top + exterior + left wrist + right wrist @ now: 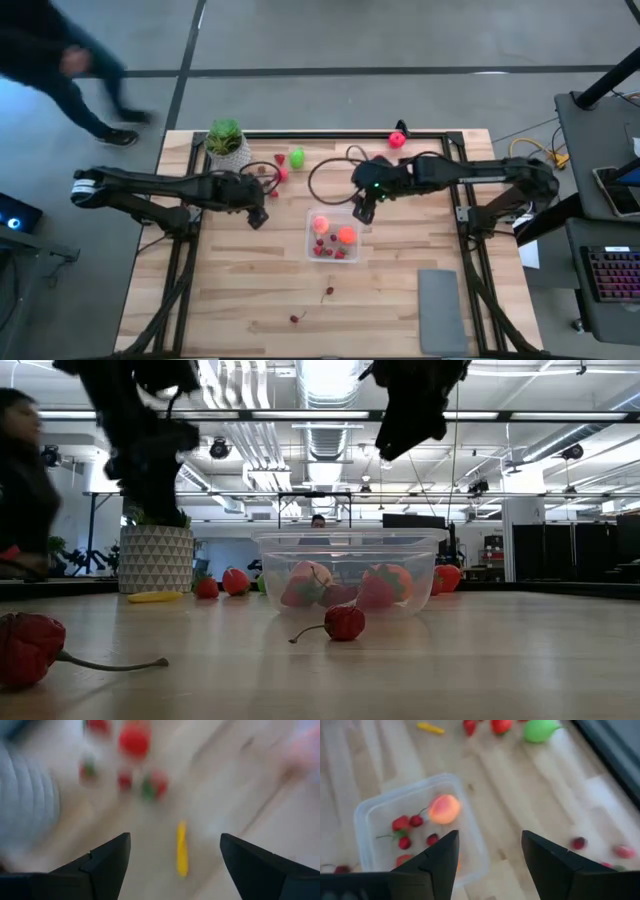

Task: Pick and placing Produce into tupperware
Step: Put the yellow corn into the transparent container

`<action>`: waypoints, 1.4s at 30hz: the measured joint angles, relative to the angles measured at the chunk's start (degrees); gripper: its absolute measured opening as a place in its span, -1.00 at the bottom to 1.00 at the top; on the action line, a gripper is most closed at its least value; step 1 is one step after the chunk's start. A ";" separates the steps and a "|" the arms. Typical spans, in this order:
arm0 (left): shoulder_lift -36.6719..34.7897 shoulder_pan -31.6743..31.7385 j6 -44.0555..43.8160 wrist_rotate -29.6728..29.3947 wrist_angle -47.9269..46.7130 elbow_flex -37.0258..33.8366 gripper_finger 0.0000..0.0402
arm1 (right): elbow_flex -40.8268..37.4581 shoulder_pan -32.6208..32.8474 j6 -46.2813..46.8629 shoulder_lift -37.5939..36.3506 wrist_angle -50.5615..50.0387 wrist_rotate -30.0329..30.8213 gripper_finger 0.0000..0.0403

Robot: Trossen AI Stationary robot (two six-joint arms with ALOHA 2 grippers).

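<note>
While above the tupperware (333,236), right pincer (363,212) open, empty.

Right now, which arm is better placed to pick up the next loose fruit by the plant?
Left. The left gripper, open and empty, hangs beside the small red fruits near the plant; the right gripper is over the tupperware.

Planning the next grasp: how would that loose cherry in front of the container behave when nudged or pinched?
The cherry looks round, so a nudge would probably roll it. Its thin stem looks floppy, a poor grip. It seems small and light, likely to squirt from closing jaws.
</note>
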 joint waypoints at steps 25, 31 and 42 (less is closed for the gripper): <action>19.79 9.29 4.79 15.65 11.32 -5.81 0.44 | -0.17 -3.49 2.93 -4.02 -3.64 2.94 0.02; 20.30 11.96 6.80 18.35 12.26 -5.87 0.24 | -0.22 -3.49 2.69 -4.01 -3.67 2.77 0.02; 19.26 14.82 10.34 20.91 13.13 -6.11 -0.24 | -0.24 -3.49 2.23 -4.01 -3.67 2.99 0.02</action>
